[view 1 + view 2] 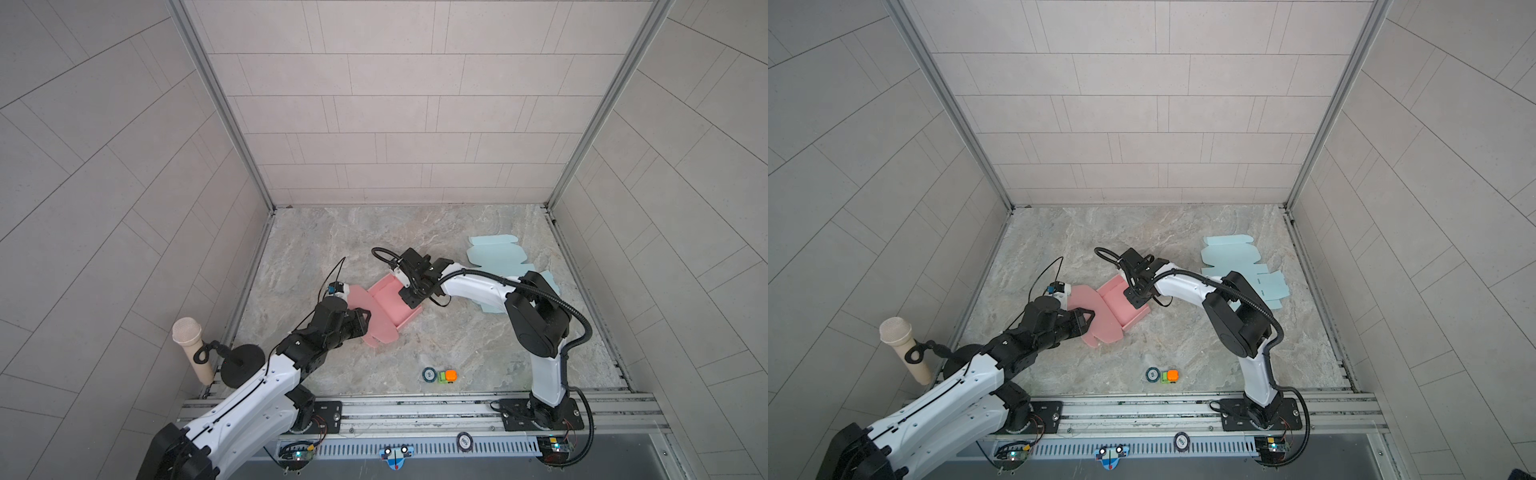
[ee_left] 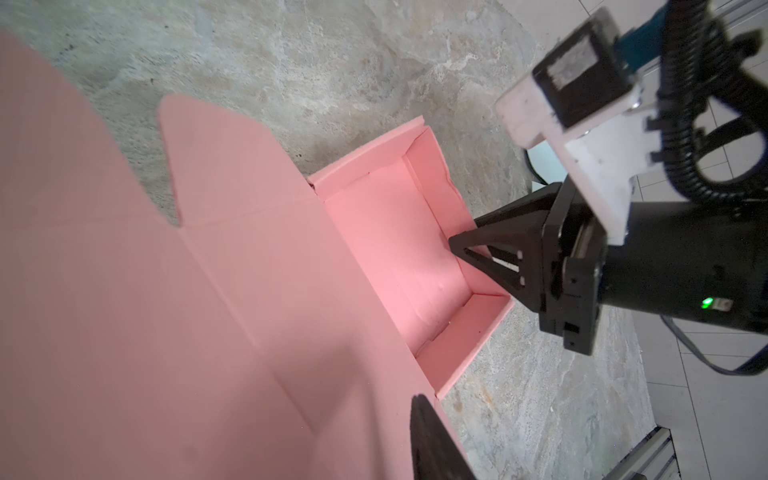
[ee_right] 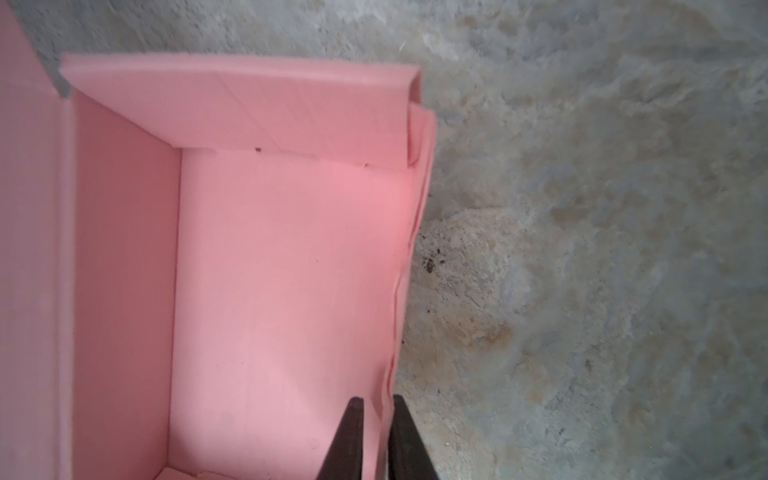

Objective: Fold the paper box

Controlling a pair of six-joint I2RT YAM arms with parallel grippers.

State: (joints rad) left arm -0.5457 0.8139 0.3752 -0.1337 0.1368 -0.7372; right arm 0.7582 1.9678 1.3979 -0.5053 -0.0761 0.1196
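1. The pink paper box (image 1: 388,305) sits near the middle of the table (image 1: 457,345). Its tray walls stand up, and the lid flap (image 1: 380,332) lies flat toward 7 o'clock from the tray.
2. The right gripper (image 3: 376,402) is clamped on the tray wall at the 2 o'clock side, one finger inside and one outside.
3. The left gripper (image 1: 365,319) is at the flap's 9 o'clock edge. The left wrist view shows only one finger, above the sheet, so I cannot tell whether it has a pinch.
4. Step in hand, as I judge it: securing the lid flap, with the tray done.
5. The next move calls for a firm hold, then swinging the flap up and over toward 2 o'clock. The right gripper must clear the wall first.
6. A blue box blank (image 1: 494,253) lies at the table's 2 o'clock, well apart.
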